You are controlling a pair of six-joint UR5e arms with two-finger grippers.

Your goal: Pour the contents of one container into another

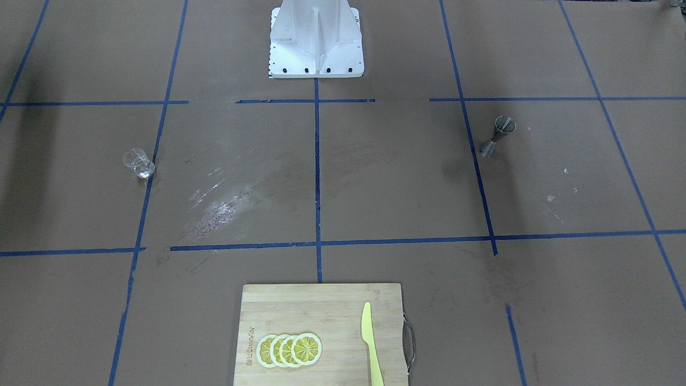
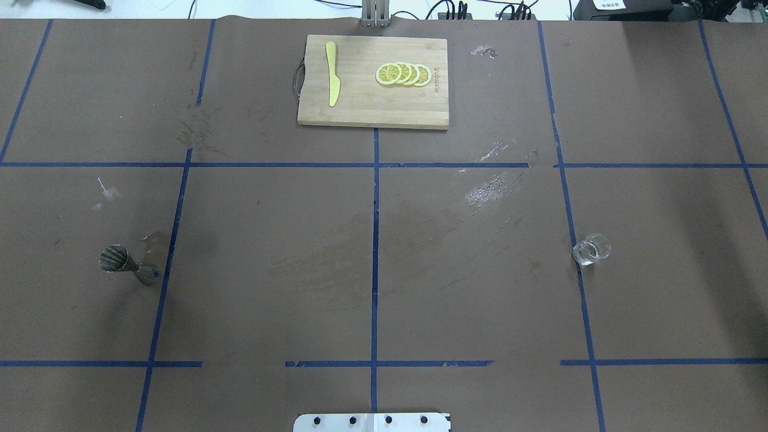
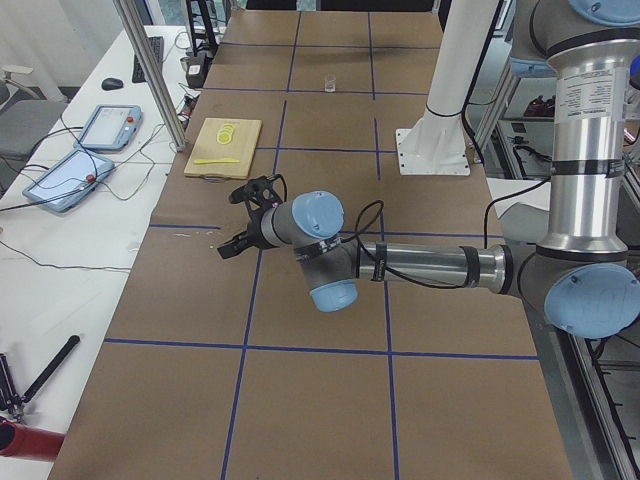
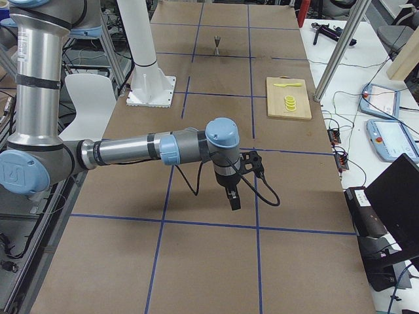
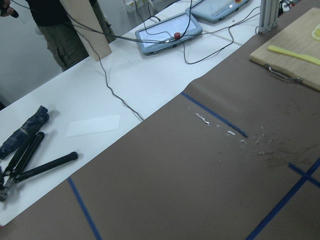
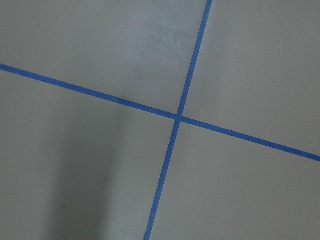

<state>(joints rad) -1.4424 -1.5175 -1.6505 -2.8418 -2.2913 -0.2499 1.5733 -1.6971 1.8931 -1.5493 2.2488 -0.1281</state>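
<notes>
The clear glass cup (image 1: 139,163) (image 2: 591,249) stands upright on the brown table on my right side, and shows small and far in the exterior left view (image 3: 330,84). The steel jigger (image 1: 498,136) (image 2: 129,264) (image 4: 217,45) stands upright on my left side. Neither gripper touches them. My left gripper (image 3: 245,215) hangs over the table's left end, and my right gripper (image 4: 234,199) points down over the right end. Both show only in the side views, so I cannot tell whether they are open or shut. Neither wrist view shows the cup or the jigger.
A wooden cutting board (image 2: 372,114) (image 1: 321,311) with lemon slices (image 2: 403,74) and a yellow knife (image 2: 332,81) lies at the table's far edge. The white robot base (image 1: 316,48) stands at the near middle. Beyond the far edge, a white bench holds tablets (image 5: 167,32), cables and black tools (image 5: 30,155).
</notes>
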